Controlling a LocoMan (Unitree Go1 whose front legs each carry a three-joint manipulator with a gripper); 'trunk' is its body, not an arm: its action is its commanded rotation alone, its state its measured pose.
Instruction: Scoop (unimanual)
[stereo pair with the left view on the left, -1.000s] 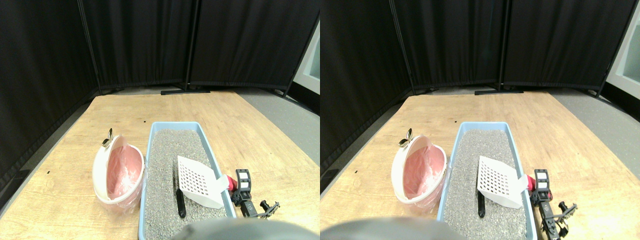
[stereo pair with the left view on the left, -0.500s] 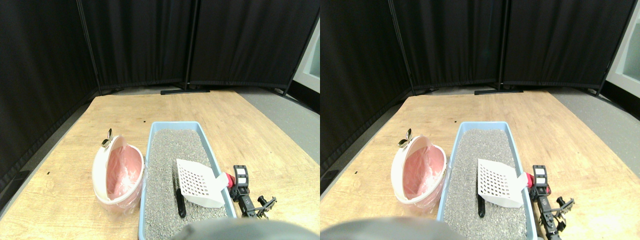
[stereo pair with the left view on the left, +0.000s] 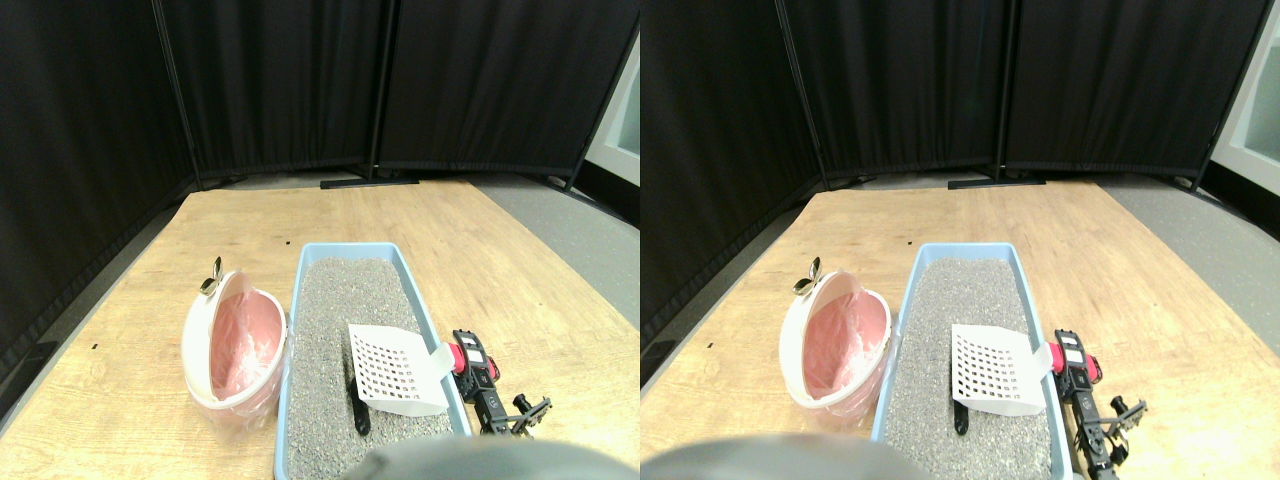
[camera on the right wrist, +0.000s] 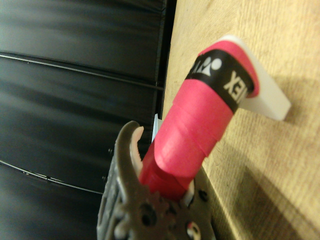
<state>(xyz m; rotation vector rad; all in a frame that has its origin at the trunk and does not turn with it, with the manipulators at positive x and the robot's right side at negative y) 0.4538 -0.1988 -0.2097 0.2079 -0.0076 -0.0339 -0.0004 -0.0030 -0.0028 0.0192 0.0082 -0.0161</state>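
Right hand (stereo pair with the left view on the left: 470, 362) sits just outside the litter tray's (stereo pair with the left view on the left: 432, 322) right wall, clamped on the pink-wrapped handle (camera on the right wrist: 192, 135) of the white slotted scoop (stereo pair with the left view on the left: 392, 368). Wrist view shows jaws closed tight around the handle w/ no slack.

Change vs a sec ago: scoop blade has tipped flatter and dropped a bit twd the litter (stereo pair with the left view on the left: 335, 330); hand has rolled so its pink side now faces up and has slid slightly nearer the tray wall. Whole pic also drifted a touch, so part of that is cam motion.

Scoop blade hangs over the near-right part of the tray, its near edge at or just above the grey litter; can't tell if it's biting in yet. Dark elongated piece (stereo pair with the left view on the left: 360, 405) (the target, prob.) lies on the litter just left of the blade, near the tray's front end.

White bin w/ pink liner (stereo pair with the left view on the left: 235, 350) stands touching or just beside the tray's left wall, mouth tilted twd it. Wooden surface (stereo pair with the left view on the left: 250, 225) otherwise bare beyond the tray.

Judgement: the levelling reads as set-up for the dig, so scoop step is barely begun; nothing is on the blade.
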